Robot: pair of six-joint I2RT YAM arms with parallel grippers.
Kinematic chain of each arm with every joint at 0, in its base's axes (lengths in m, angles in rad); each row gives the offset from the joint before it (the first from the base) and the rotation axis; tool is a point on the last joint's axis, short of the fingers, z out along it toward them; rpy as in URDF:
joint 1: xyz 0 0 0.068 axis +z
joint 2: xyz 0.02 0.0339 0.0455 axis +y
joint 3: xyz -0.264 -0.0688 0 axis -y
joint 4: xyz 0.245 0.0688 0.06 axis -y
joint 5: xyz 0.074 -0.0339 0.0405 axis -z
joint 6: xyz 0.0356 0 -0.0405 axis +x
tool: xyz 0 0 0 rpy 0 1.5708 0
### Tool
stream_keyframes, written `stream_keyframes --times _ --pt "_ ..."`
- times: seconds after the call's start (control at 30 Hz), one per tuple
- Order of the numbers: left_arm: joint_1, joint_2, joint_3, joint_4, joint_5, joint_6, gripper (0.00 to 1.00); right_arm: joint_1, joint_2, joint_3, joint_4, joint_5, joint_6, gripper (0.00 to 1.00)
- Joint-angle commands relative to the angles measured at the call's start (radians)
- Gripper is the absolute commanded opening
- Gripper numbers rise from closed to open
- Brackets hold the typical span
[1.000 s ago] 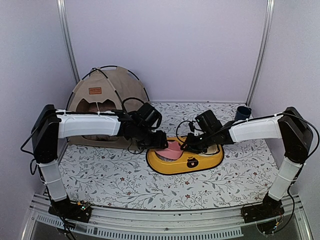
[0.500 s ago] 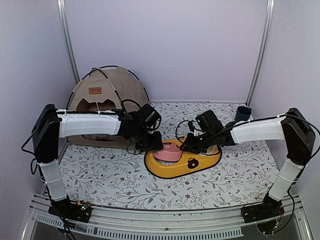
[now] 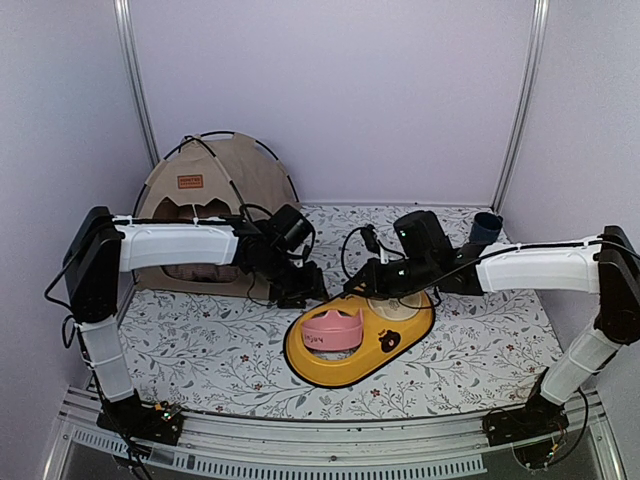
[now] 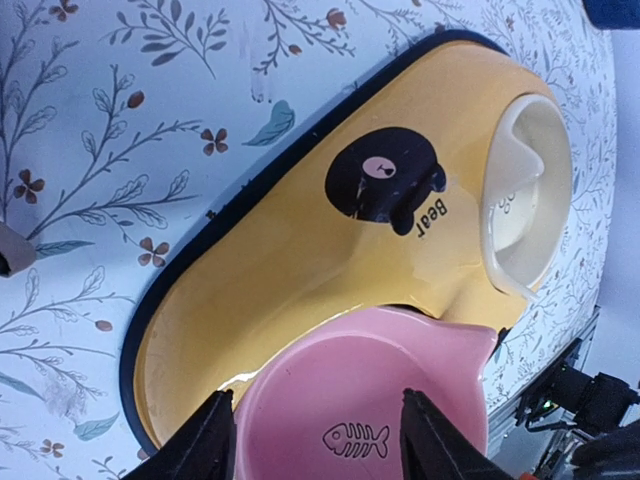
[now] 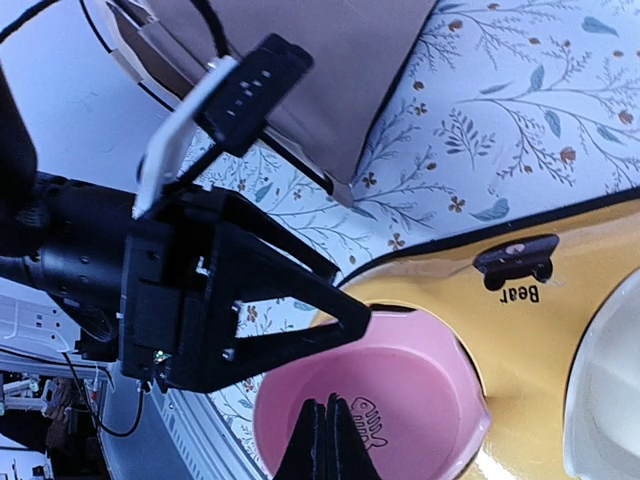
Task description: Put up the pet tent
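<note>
Both arms rise from the near edge of the desk (image 3: pixel 200 340), bend at the elbow out at the sides, and send their white forearms level toward the middle.

Nearest the bases lies a yellow bowl stand (image 3: pixel 345 368), set at a slant on the flowered cloth. It holds a pink bowl (image 3: pixel 333 330) at its near-left end and a cream bowl (image 3: pixel 395 308) at its far-right end.

The left gripper (image 3: pixel 300 293) tips down at the stand's far-left edge. In its wrist view its jaws stand wide apart with nothing between them, and the pink bowl (image 4: pixel 350 400) shows below them.

The right gripper (image 3: pixel 362 283) reaches in low from the right to the stand's far edge, close beside the left one. In its wrist view the fingertips (image 5: pixel 325 440) are pressed together in front of the pink bowl (image 5: pixel 400 400). Whether they pinch anything cannot be told.

Farther back, a dark blue cup (image 3: pixel 487 226) stands by the right rail.

The pet tent (image 3: pixel 235 175) stands upright in the far-left corner, behind the left forearm and apart from both grippers. Its black poles cross over the tan fabric, and its brown label (image 3: pixel 190 181) sits above the doorway.
</note>
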Motion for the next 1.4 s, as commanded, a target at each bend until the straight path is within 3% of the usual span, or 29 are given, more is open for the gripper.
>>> stream_keyframes --times 0.0,0.1,0.27,0.47,0.7,0.87,1.03,1.2,1.37 --pt "0.010 0.004 -0.030 0.015 0.062 0.050 0.57 0.005 -0.022 0.078 -0.072 0.020 -0.083 0.00" --pt "0.009 -0.017 -0.071 0.025 0.078 0.107 0.56 0.014 -0.029 0.113 -0.194 0.068 -0.109 0.01" --pt "0.012 -0.104 -0.196 0.065 0.075 0.181 0.61 0.039 -0.090 0.051 -0.253 0.081 -0.132 0.16" --pt "0.011 -0.158 -0.307 0.209 0.195 0.208 0.67 0.098 -0.146 -0.058 -0.295 0.093 -0.167 0.34" --pt "-0.015 -0.114 -0.310 0.300 0.276 0.213 0.67 0.082 -0.227 -0.229 -0.326 0.159 -0.031 0.53" --pt "-0.025 -0.075 -0.298 0.362 0.308 0.191 0.66 0.004 -0.237 -0.351 -0.218 0.071 0.047 0.54" --pt "-0.029 -0.032 -0.277 0.405 0.327 0.177 0.64 -0.103 -0.130 -0.354 -0.113 0.014 0.036 0.53" --pt "-0.036 0.005 -0.248 0.451 0.342 0.164 0.63 -0.242 0.050 -0.215 -0.033 -0.005 -0.024 0.53" --pt "-0.036 0.032 -0.206 0.463 0.325 0.165 0.63 -0.338 0.234 0.048 -0.065 -0.020 -0.085 0.53"
